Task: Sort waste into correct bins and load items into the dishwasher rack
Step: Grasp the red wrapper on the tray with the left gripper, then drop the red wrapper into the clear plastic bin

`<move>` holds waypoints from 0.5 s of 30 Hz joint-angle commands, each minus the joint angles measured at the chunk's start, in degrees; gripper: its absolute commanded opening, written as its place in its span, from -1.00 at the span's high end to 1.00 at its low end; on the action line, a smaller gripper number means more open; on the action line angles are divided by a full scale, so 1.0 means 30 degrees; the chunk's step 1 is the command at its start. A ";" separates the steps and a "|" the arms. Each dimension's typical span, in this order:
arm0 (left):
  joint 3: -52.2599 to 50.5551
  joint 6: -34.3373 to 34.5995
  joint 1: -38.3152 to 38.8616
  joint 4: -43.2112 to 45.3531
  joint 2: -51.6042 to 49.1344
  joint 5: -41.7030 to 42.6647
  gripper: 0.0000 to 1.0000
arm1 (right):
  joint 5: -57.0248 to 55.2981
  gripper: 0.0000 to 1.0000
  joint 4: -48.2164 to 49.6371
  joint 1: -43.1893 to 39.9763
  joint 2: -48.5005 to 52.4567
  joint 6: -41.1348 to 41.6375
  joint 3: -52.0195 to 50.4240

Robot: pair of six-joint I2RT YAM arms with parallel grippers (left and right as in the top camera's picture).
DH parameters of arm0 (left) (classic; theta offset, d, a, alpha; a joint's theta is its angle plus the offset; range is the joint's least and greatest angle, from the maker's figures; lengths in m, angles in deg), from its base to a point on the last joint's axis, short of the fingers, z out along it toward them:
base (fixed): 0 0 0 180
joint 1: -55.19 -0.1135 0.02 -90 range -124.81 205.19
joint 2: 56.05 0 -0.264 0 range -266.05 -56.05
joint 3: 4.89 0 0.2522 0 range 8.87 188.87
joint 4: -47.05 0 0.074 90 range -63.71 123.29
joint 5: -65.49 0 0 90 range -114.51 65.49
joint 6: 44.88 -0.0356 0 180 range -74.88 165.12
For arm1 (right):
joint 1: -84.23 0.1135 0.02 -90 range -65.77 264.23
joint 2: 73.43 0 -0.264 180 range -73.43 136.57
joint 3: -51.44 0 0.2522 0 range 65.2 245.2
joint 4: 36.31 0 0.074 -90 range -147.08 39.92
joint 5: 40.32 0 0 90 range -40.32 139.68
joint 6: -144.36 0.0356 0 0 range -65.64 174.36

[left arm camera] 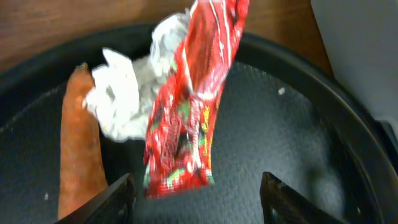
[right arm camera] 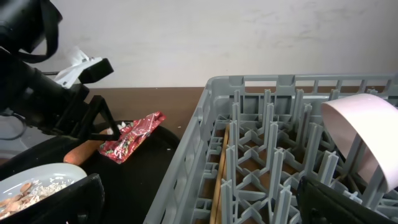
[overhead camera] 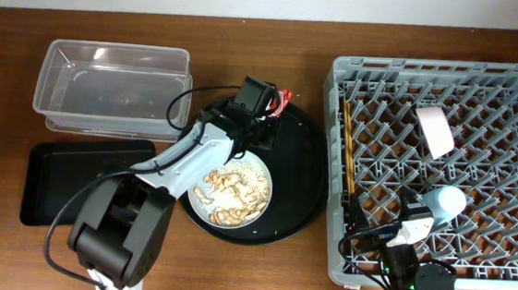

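Observation:
My left gripper point(overhead camera: 259, 117) point(left arm camera: 199, 200) is open over the back of the round black tray, its fingers either side of the lower end of the red snack wrapper point(left arm camera: 193, 106) point(overhead camera: 286, 98). The crumpled white tissue point(left arm camera: 124, 93) and the orange carrot point(left arm camera: 81, 155) lie just left of the wrapper. The pale plate point(overhead camera: 262, 176) with rice scraps point(overhead camera: 227, 193) sits on the same tray. The grey dishwasher rack point(overhead camera: 514, 82) holds the white bowl point(overhead camera: 434, 131), the light-blue cup point(overhead camera: 444, 201) and the chopsticks point(overhead camera: 346, 152). My right gripper point(right arm camera: 205, 211) is open and empty at the rack's front left corner.
The clear tub point(overhead camera: 106, 87) stands at the back left, with the shallow black tray point(overhead camera: 80, 182) in front of it. The round black tray point(overhead camera: 304, 167) lies between these bins and the rack. Wrapper point(right arm camera: 130, 140) and carrot point(right arm camera: 84, 151) also show in the right wrist view.

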 commanded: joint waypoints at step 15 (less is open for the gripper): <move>0.0197 -0.0299 0.0182 0.1071 -0.2055 0.0408 0.95 | 0.0240 -0.96 0.0051 -0.0124 -0.0182 0.0131 -0.0168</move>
